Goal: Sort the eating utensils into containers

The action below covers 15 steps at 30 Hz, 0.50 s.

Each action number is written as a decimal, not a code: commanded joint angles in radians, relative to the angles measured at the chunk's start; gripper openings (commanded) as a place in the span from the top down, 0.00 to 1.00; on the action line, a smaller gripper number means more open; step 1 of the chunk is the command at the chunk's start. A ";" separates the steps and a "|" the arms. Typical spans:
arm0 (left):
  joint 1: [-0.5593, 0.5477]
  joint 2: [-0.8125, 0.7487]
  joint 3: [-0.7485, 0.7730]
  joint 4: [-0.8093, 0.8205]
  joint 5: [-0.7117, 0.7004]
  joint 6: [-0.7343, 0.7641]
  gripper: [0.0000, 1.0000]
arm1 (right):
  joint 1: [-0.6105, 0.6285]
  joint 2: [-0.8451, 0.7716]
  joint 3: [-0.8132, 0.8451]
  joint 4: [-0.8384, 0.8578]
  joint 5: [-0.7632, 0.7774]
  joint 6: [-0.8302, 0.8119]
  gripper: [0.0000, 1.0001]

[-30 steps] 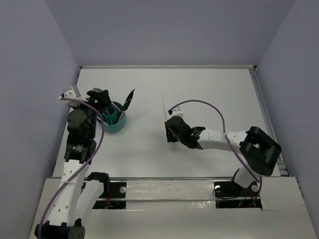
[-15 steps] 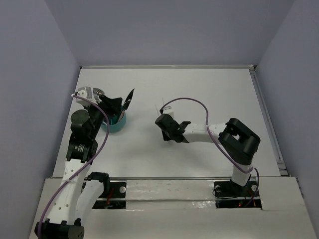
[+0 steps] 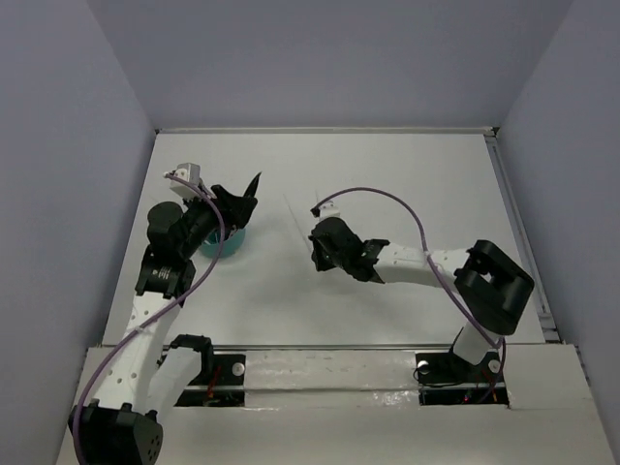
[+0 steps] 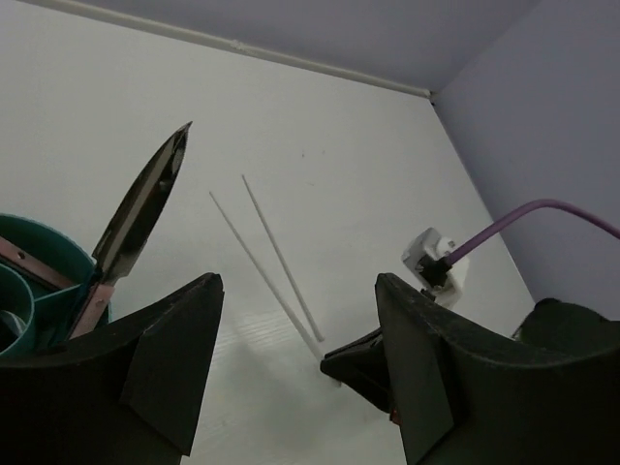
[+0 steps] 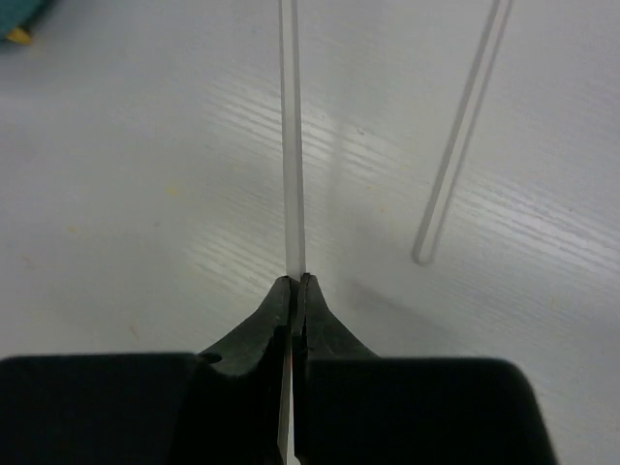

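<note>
My right gripper (image 5: 294, 281) is shut on the end of a thin white stick (image 5: 290, 145), held just above the table and pointing away from me. A second white stick (image 5: 460, 136) lies on the table to its right. Both show in the left wrist view, the held one (image 4: 257, 261) and the loose one (image 4: 276, 247). My left gripper (image 4: 296, 287) is open and empty, hovering beside the teal divided cup (image 4: 44, 254). A dark-bladed knife-like utensil (image 4: 143, 208) stands tilted in the cup. In the top view the cup (image 3: 229, 244) sits under my left gripper (image 3: 232, 203).
The right gripper (image 3: 318, 255) is near the table's middle, its purple cable (image 3: 387, 199) looping above it. A raised rail runs along the table's right edge (image 3: 513, 223). Walls close the back and sides.
My left gripper has swung right from the cup's left side to above its far rim. My right gripper shifted left, and the stick in it now slants to the upper left.
</note>
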 commanded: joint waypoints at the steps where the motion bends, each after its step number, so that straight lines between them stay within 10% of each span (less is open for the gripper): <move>1: -0.004 0.062 0.020 0.076 0.166 -0.012 0.36 | 0.002 -0.149 -0.030 0.183 -0.042 -0.040 1.00; 15: -0.022 0.195 0.020 0.107 0.282 -0.044 0.36 | 0.032 -0.298 -0.120 0.349 -0.180 -0.017 1.00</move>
